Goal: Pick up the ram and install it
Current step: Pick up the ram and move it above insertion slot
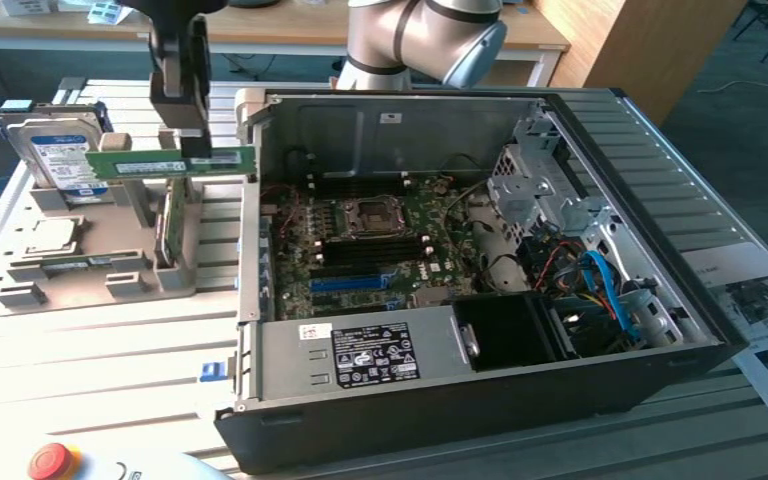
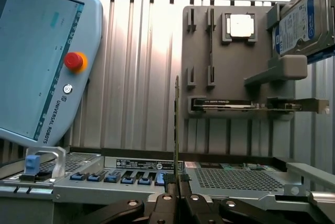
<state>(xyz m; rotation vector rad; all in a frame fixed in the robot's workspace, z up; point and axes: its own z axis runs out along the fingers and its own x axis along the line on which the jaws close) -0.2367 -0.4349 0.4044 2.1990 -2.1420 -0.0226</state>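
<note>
Ribbed silver metal tabletop (image 1: 91,350), with the open black metal computer case (image 1: 491,420) on it and a matte grey plastic parts holder (image 1: 131,280) just beside. My black hand (image 1: 195,148) is pinched tight on the thin green ram stick (image 1: 157,165), which hovers above the holder. The chips are too small to make out.

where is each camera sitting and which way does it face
Exterior view: off the arm, raised, looking down on the open computer case and the grey holder; the arm and gripper show.
Wrist view: on the wrist, looking along the gripper past the ram to the grey holder and teach pendant; the gripper shows.
Shared: the gripper shut on the ram, the grey holder, the hard drive.
</note>
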